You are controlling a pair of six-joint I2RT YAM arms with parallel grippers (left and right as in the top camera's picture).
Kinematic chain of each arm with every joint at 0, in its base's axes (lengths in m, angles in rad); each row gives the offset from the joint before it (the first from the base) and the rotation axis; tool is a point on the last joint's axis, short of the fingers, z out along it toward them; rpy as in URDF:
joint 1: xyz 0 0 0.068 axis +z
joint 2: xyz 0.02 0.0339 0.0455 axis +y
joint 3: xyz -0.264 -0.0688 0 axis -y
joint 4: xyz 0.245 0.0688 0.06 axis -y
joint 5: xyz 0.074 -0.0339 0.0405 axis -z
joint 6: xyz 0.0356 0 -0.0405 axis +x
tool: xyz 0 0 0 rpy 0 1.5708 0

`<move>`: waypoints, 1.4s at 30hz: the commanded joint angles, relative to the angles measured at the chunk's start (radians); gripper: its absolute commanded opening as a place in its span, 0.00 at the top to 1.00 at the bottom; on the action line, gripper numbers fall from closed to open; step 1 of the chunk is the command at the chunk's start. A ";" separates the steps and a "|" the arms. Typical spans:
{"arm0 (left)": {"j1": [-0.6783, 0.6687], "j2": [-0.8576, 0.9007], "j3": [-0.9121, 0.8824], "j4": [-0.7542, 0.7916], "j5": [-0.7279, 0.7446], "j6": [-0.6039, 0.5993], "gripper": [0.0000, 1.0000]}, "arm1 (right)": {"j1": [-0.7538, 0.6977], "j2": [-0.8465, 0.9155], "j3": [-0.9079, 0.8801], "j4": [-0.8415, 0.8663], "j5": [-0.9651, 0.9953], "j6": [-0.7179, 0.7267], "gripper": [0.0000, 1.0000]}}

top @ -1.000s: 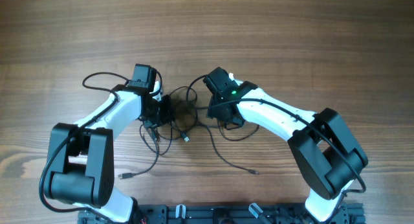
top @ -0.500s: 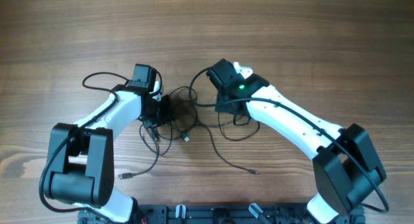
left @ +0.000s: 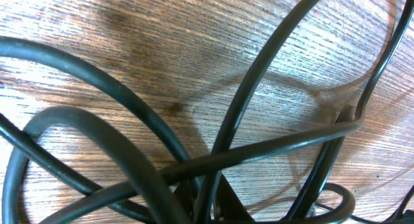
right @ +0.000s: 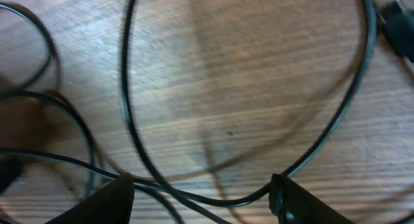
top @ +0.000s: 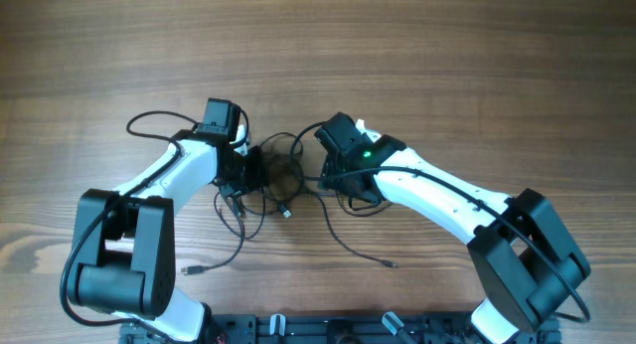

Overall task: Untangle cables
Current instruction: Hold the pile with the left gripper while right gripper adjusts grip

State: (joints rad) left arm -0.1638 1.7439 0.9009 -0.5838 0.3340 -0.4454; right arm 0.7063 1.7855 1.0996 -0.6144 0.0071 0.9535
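Overhead: cables (top: 283,175) bunched mid-table (top: 397,46); left gripper (top: 250,171) sits in the tangle, can't tell if it's clamped or not. Left wrist: cords crisscross close-up. Right wrist: right gripper (right: 200,183) spread wide, a loop btwn its fingers (right: 110,201).

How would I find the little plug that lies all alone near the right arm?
On the wooden table, find the white right arm. A thin cable runs out of the tangle in the middle toward the robot's base and ends in a small plug beside that arm. It lies alone on bare wood; the other loose plug is over by the left arm.
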 commanded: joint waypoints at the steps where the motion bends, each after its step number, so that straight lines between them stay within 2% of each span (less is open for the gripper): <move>1: -0.003 0.012 -0.007 -0.004 -0.013 0.019 0.89 | 0.004 -0.009 -0.013 0.016 -0.010 0.037 0.31; 4: -0.003 0.012 -0.007 -0.003 -0.013 0.019 0.89 | 0.009 -0.009 -0.013 -0.053 -0.016 0.057 0.32; 8: -0.003 0.012 -0.007 0.000 -0.013 0.019 0.89 | 0.009 -0.009 -0.013 -0.061 -0.035 0.069 0.31; 19: -0.003 0.012 -0.007 0.000 -0.013 0.020 0.89 | 0.050 0.063 -0.013 0.031 -0.011 0.123 0.28; 21: -0.003 0.012 -0.007 0.000 -0.013 0.020 0.89 | 0.050 0.063 -0.013 0.050 0.038 0.124 0.38; 23: -0.003 0.012 -0.007 0.000 -0.013 0.020 0.89 | 0.050 0.063 -0.013 0.049 0.089 0.126 0.55; 25: -0.003 0.012 -0.007 -0.001 -0.013 0.020 0.89 | 0.050 0.064 -0.013 0.049 0.117 0.154 0.62; 28: -0.003 0.012 -0.007 -0.005 -0.013 0.019 0.89 | 0.050 0.064 -0.013 0.053 0.136 0.175 0.80; 32: -0.003 0.012 -0.007 -0.011 -0.013 0.019 0.89 | 0.050 0.064 -0.013 0.052 0.198 0.176 0.85; 37: -0.003 0.012 -0.007 -0.011 -0.013 0.019 0.89 | 0.050 0.067 -0.013 0.074 0.248 0.175 0.85; 42: -0.003 0.012 -0.007 -0.011 -0.013 0.019 0.89 | 0.050 0.127 -0.013 0.127 0.235 0.175 0.80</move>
State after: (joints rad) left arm -0.1638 1.7439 0.9009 -0.5877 0.3344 -0.4454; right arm 0.7528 1.8648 1.0981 -0.5072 0.2230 1.1225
